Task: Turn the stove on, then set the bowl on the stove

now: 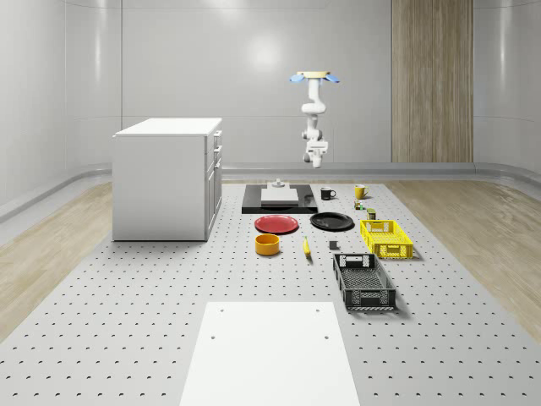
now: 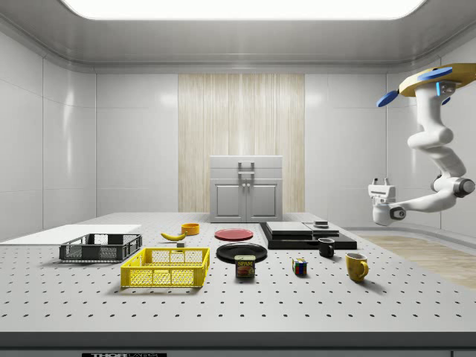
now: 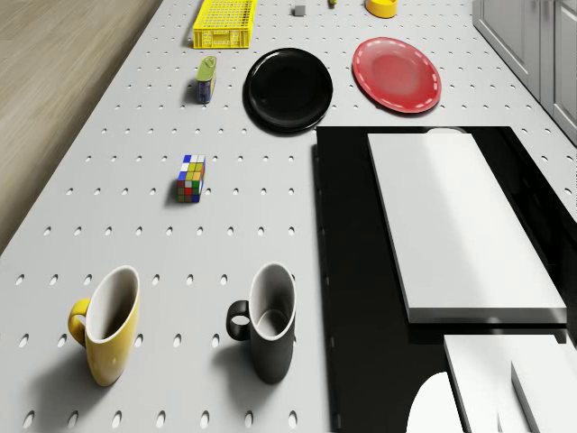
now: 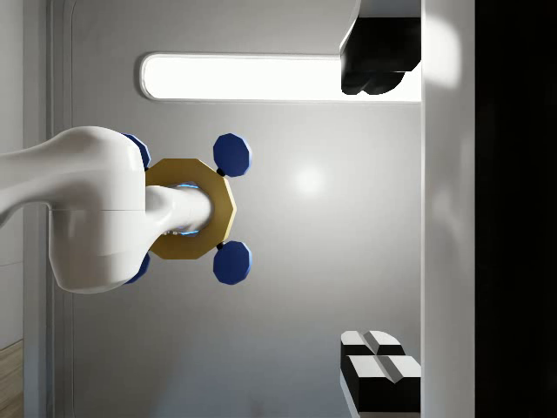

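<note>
Apparently empty yellow mug, black mug beside stove.

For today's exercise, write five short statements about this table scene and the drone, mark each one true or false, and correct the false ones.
1. The orange bowl sits on the stove. False: it rests on the table, near the red plate.
2. The drone hovers in the air. True.
3. The gripper holds the black mug. False: the mug stands on the table.
4. The yellow crate holds the banana. False: the banana lies on the table.
5. A black plate lies beside the red plate. True.
</note>
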